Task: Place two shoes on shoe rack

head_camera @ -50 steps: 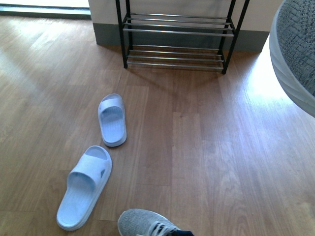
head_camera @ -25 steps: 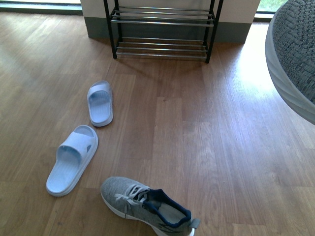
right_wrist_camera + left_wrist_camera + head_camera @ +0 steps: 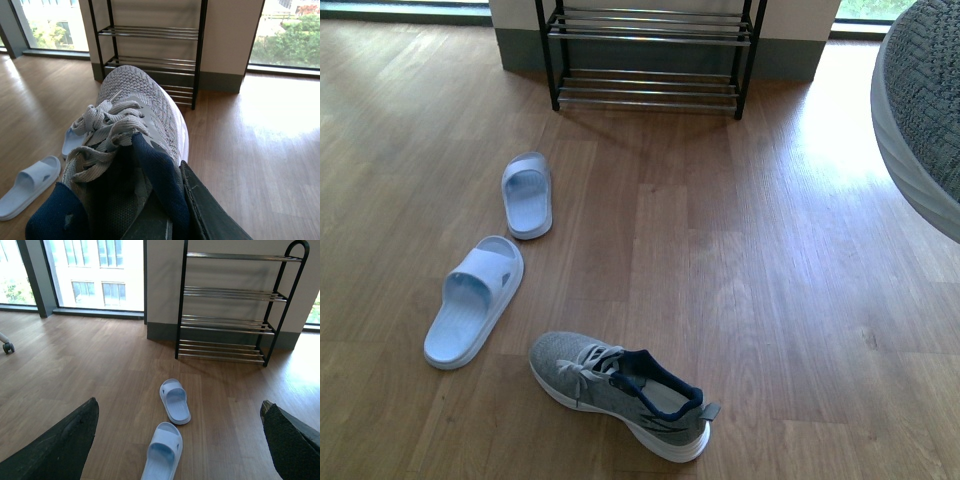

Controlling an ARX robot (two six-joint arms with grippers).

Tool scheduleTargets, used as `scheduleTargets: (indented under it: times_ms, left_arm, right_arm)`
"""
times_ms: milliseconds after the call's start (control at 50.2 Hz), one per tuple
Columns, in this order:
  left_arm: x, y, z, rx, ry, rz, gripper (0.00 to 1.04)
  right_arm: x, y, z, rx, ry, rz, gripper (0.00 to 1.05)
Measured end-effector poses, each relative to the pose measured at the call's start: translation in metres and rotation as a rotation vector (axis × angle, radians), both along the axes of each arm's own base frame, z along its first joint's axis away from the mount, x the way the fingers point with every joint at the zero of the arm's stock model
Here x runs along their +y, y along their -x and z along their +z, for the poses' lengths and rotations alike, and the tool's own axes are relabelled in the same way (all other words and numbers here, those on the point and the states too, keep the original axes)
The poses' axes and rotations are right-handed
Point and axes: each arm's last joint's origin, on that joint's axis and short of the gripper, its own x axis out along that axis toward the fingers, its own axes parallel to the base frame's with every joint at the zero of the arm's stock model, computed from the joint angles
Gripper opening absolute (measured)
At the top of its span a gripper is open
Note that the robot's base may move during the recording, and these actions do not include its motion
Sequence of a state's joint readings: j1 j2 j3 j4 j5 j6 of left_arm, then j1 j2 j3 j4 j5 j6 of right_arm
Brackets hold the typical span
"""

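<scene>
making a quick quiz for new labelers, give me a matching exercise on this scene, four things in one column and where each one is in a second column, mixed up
Things
1. raised grey sneaker
2. grey sneaker with navy lining showing
3. pale blue slide sandals
4. shoe rack

Places
A. standing against the far wall
B. on the floor, nearest the robot
C. held off the floor, close in front of the right wrist camera
D. on the floor between the rack and the other shoe on the floor

Pairs: 1-C, 2-B, 3-D, 4-A
</scene>
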State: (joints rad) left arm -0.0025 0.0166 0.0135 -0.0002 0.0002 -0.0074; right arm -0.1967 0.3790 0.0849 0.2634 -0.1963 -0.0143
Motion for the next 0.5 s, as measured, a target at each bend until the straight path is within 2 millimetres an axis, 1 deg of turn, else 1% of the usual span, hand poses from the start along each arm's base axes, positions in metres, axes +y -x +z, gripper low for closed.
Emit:
scheduleTargets:
  times_ms: [498]
  left_arm:
    - [0.0000, 0.0000, 0.0000, 0.000, 0.000, 0.000, 0.95]
  right_arm:
    - [-0.0002, 0.0000, -0.0002, 0.001, 0.000, -0.006, 0.01]
